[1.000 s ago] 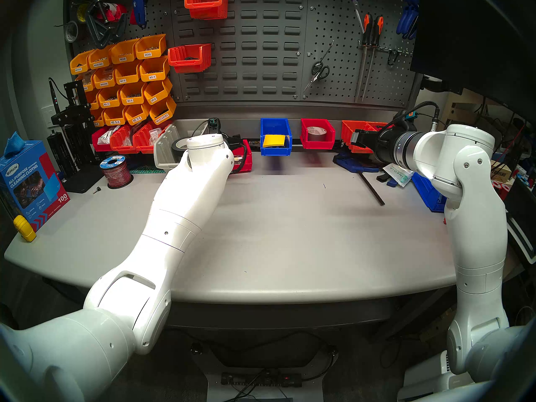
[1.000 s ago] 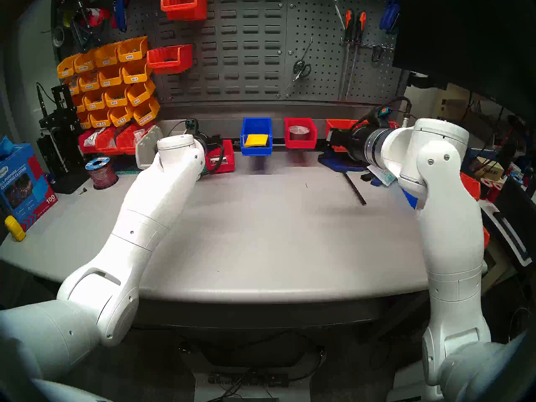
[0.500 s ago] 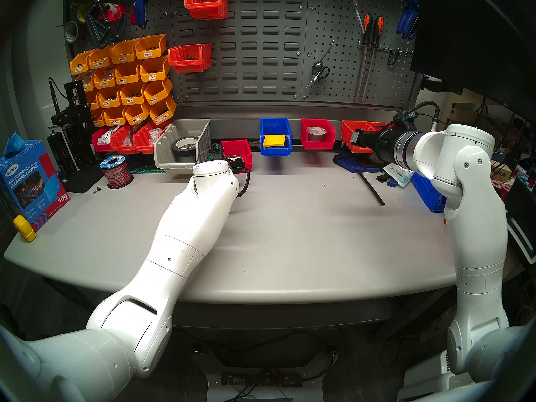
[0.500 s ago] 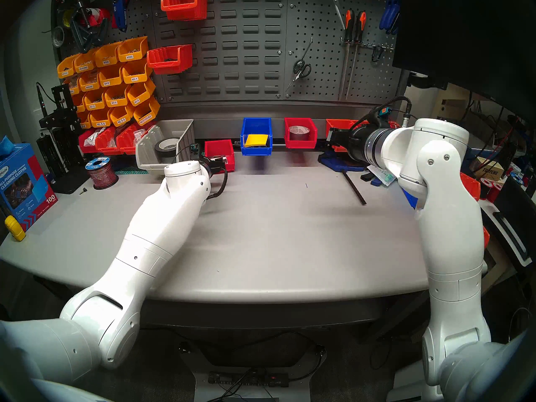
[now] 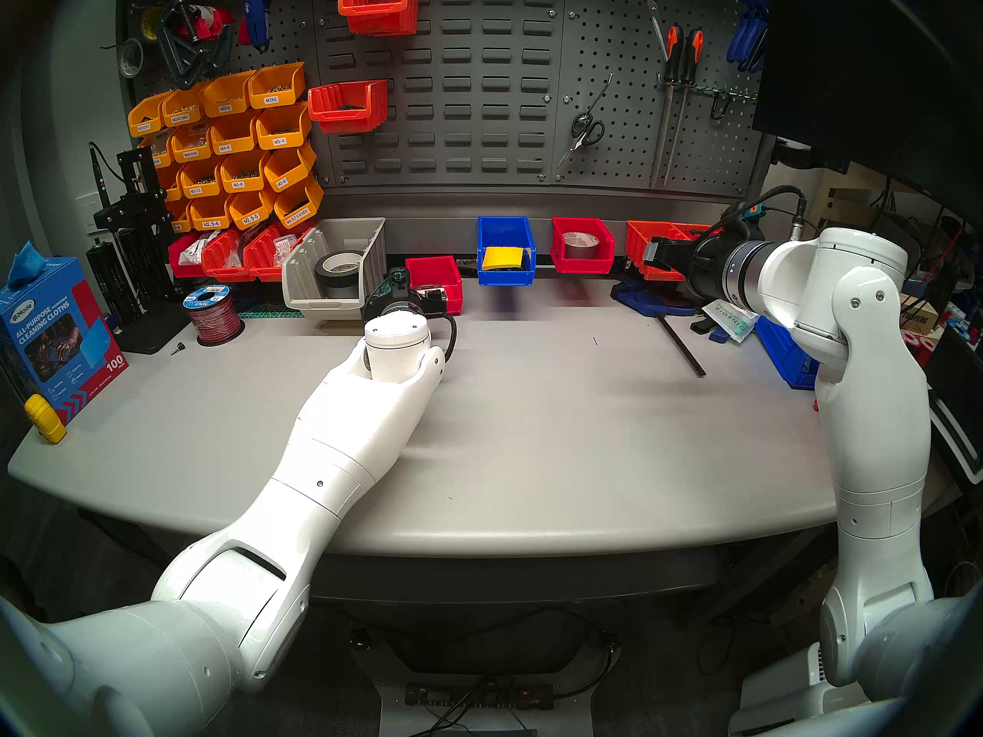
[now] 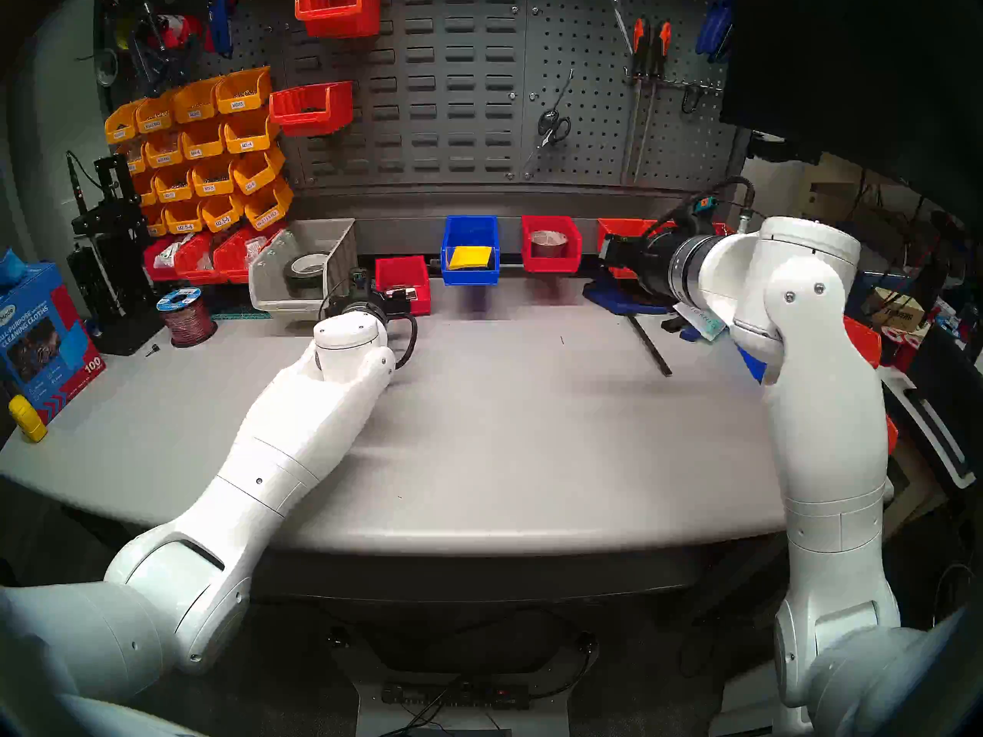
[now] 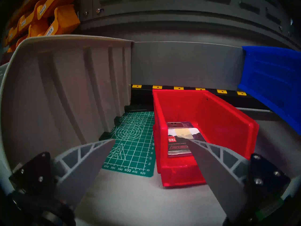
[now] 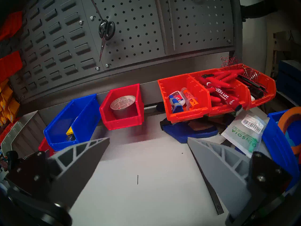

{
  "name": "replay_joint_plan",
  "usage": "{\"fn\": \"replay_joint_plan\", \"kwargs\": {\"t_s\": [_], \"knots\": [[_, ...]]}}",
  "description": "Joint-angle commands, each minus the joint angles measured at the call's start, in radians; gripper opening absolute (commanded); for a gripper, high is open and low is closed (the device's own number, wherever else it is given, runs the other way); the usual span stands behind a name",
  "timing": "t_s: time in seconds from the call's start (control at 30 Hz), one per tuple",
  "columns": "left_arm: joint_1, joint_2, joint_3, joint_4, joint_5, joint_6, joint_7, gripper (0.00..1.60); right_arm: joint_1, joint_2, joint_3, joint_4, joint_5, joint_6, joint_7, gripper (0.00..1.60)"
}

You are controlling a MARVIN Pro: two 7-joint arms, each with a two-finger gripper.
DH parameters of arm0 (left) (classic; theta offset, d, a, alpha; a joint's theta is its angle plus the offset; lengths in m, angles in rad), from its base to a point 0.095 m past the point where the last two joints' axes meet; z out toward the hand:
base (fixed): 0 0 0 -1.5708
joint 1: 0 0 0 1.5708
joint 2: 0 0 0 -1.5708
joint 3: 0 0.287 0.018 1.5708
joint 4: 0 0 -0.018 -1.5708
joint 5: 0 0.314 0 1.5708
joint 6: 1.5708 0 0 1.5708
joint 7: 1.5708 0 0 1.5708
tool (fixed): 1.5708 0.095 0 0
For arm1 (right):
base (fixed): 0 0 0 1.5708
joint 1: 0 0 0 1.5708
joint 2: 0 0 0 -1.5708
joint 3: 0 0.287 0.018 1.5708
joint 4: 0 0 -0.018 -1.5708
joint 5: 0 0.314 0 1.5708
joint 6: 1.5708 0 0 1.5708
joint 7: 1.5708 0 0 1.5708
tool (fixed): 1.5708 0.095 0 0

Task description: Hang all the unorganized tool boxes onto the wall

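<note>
The small crimson red open-top plastic bin (image 7: 202, 136) sitting on the grey tabletop (image 5: 532, 427) is my target, and I judge it light and rigid, a thin-walled moulded box whose smooth sides may slip under a weak pinch. I would take it across its two long side walls near the low sloped front lip, or by one wall from above, keeping it level because a flat packet of hobby blades (image 7: 179, 140) lies loose inside and could slide out. It stands just right of the green cutting mat (image 7: 130, 147) and of the big grey plastic bin (image 7: 65, 90), close below the plain strip at the foot of the dark grey louvred metal wall panel (image 5: 478, 82). The blue plastic bin (image 5: 505, 252) with a yellow card in it and the second crimson bin (image 5: 582, 246) holding a roll of silver tape already hang on that strip, clear of the table. My left gripper (image 7: 151, 142) is spread wide and empty, low in front of the red bin, its right finger overlapping the bin's near corner in the wrist view. The right gripper (image 8: 148, 139) is likewise spread and empty, held off to the right.
</note>
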Motion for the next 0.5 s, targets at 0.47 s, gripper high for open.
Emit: {"fn": "replay_joint_plan", "kwargs": {"t_s": [0.47], "knots": [[-0.079, -0.014, -0.001, 0.089, 0.014, -0.087, -0.049, 1.22, 0.011, 0.0, 0.0, -0.008, -0.001, -0.002, -0.104, 1.6]]}}
